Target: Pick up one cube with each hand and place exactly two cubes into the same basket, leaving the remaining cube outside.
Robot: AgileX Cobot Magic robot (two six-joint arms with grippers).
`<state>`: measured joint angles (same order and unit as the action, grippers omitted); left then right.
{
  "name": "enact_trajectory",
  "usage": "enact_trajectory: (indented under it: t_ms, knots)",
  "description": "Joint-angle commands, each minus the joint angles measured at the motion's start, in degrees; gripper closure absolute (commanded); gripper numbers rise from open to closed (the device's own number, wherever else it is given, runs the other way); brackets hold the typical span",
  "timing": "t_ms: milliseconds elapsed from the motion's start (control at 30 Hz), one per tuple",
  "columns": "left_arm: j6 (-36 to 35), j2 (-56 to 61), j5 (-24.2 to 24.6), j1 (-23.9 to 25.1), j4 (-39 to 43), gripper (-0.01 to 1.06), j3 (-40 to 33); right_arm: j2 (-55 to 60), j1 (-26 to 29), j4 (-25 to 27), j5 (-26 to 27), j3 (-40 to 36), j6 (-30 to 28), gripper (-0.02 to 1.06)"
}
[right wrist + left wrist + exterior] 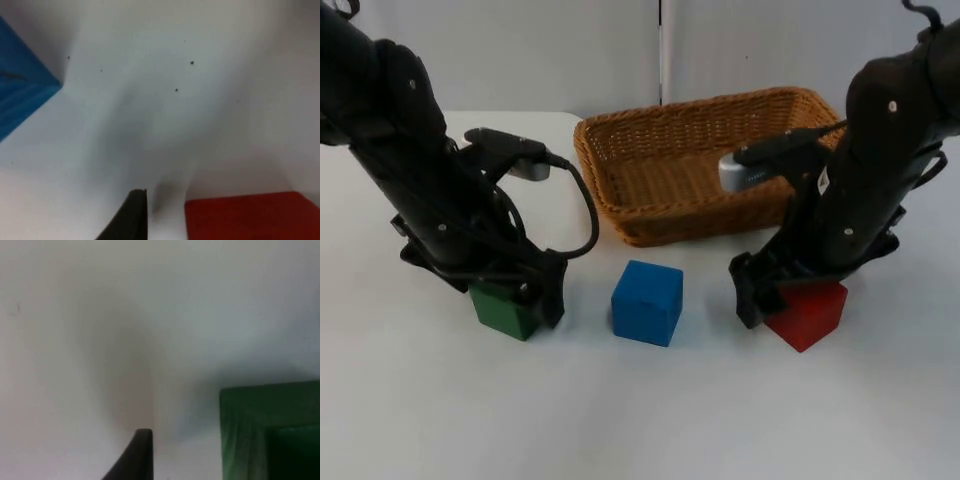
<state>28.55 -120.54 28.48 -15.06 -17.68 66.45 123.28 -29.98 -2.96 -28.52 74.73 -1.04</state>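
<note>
Nearest, solid blue cube (647,302) spare mid-table; left gripper (515,295) over green cube (506,309), right gripper (782,295) over red cube (808,313), both open, wicker basket (620,190) waiting behind.

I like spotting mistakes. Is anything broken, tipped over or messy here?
Nothing stands out. The basket sits upright, the blue cube lies flat in front of it, and each claw is down at a cube: the left claw at the green cube, the right claw at the red cube.
</note>
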Motion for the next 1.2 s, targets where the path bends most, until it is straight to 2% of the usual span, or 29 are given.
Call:
enact_trajectory:
  t_ms: [0,400,467,533,567,600,633,733,767,867,900,933,1033,1167]
  knots:
    - [-0.3,-0.5,-0.7,-0.2,-0.2,0.00,0.2,0.5,0.1,0.3,0.5,0.3,-0.4,-0.01]
    - [-0.3,-1.2,-1.6,-0.2,-0.5,0.00,0.2,1.4,0.1,0.7,0.2,0.3,-0.6,0.00]
    - [-0.3,-1.2,-1.5,-0.2,-0.5,0.00,0.2,1.4,0.1,1.6,0.0,0.3,-0.7,0.06]
    - [-0.3,-1.2,-1.5,-0.2,-0.5,0.04,0.2,1.4,0.1,1.7,-0.1,0.3,-0.7,0.19]
    - [-0.3,-1.2,-1.5,-0.2,-0.5,0.04,0.2,1.4,0.1,1.7,-0.1,0.3,-0.7,0.19]
    - [-0.3,-1.2,-1.4,-0.2,-0.5,0.08,0.2,1.4,0.1,1.7,-0.1,0.3,-0.7,0.27]
    - [-0.3,-1.2,-1.2,-0.2,-0.5,0.17,0.2,1.4,0.1,1.7,-0.1,0.3,-0.7,0.40]
    - [-0.3,-1.1,-0.7,-0.2,-0.5,0.44,0.2,0.6,0.1,1.7,-0.1,0.3,-0.7,0.69]
    - [-0.3,-1.1,-0.7,-0.2,-0.5,0.44,0.2,0.6,0.1,1.7,-0.1,0.3,-0.7,0.69]
    - [-0.8,0.0,0.8,-0.2,-0.5,0.72,0.2,-1.1,0.1,1.7,-0.1,0.3,-0.7,0.99]
    - [-0.8,0.4,1.3,-0.2,-0.5,0.81,0.2,-1.8,0.1,1.7,-0.4,0.3,-0.7,1.05]
    - [-0.8,0.4,1.3,-0.2,-0.5,0.81,0.2,-1.8,0.1,1.7,-0.4,0.3,-0.7,1.05]
    - [-0.8,2.5,3.0,-0.2,0.1,1.06,0.2,-4.6,0.1,1.7,-2.1,0.3,-0.7,1.05]
    - [-0.8,6.0,4.4,-0.2,0.4,1.05,0.2,-8.2,0.1,1.7,-4.8,0.3,-0.7,1.05]
